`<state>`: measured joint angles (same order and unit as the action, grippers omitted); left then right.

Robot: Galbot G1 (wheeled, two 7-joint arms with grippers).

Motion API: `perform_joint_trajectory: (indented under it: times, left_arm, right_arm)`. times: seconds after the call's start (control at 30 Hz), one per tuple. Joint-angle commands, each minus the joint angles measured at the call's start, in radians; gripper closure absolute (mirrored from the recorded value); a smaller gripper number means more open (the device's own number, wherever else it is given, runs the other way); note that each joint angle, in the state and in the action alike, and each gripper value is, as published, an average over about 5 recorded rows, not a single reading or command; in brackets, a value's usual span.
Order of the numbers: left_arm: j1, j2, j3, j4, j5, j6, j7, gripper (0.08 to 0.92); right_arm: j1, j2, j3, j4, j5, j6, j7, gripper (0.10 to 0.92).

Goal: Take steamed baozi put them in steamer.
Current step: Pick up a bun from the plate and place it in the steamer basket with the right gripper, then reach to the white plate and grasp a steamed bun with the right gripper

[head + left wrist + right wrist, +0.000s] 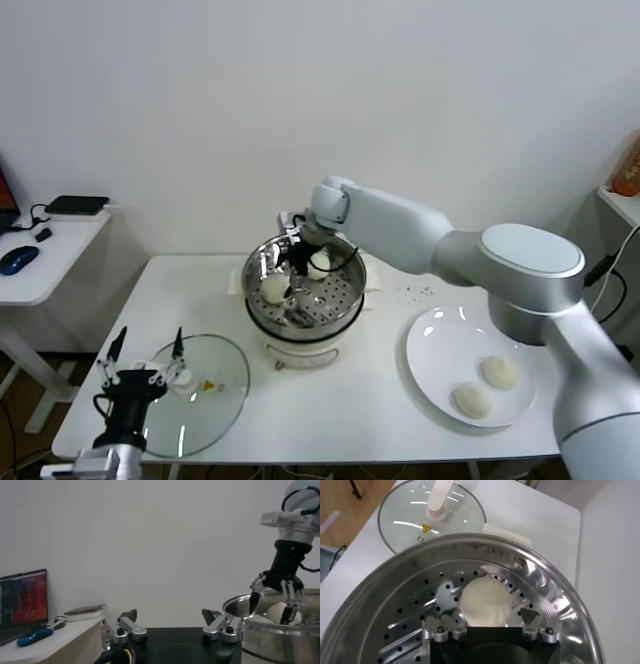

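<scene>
The steamer [305, 300] stands mid-table, a shiny steel pot with a perforated tray. Two baozi lie in it, one at the left [274, 288] and one farther back [319, 265]. My right gripper [303, 268] hangs inside the pot, open, straddling the left baozi, which rests on the tray; its fingertips [530, 616] stand apart from the bun. Two more baozi [499, 372] [471, 400] lie on the white plate [440, 345]. My left gripper [148, 350] is open and empty, parked over the glass lid at the front left.
The round glass lid [205, 395] lies flat at the front left of the table. A side desk [40, 270] with a blue mouse and a laptop [22, 605] stands to the left. An orange bottle [628, 165] sits on a shelf at the right.
</scene>
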<state>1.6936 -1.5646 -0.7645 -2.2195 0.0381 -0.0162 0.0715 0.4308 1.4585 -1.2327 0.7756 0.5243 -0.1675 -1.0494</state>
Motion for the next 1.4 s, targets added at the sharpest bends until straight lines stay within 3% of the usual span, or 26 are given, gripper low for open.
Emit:
perform_joint_trajectory:
  times: [0.03,0.2,0.47,0.73,1.07,1.4]
  left_arm:
    - [0.000,-0.001,0.002,0.000,0.000,0.001,0.000,0.177]
    - [0.004,-0.002,0.002,0.002,-0.002,0.000,0.000,0.177]
    - [0.024,0.016,0.007,-0.001,-0.003,-0.009,0.001,0.177]
    - [0.017,0.007,0.018,-0.005,0.008,-0.007,0.001,0.177]
    - [0.005,0.000,0.027,-0.005,0.016,-0.004,-0.001,0.177]
    - [0.019,-0.011,0.032,-0.005,0.016,-0.014,0.000,0.177]
  right_arm:
    - [0.118,-0.116,-0.073,0.118,0.072,0.017,-0.048,0.203]
    - [0.254,-0.229,-0.149,0.204,0.112,0.056,-0.097,0.203]
    - [0.418,-0.411,-0.229,0.342,-0.010,0.228,-0.167,0.203]
    - [0.492,-0.581,-0.289,0.531,-0.099,0.293,-0.187,0.203]
    - [0.303,-0.811,-0.259,0.691,-0.203,0.188,-0.143,0.203]
    - [0.101,-0.906,-0.224,0.676,-0.174,0.057,-0.070,0.203]
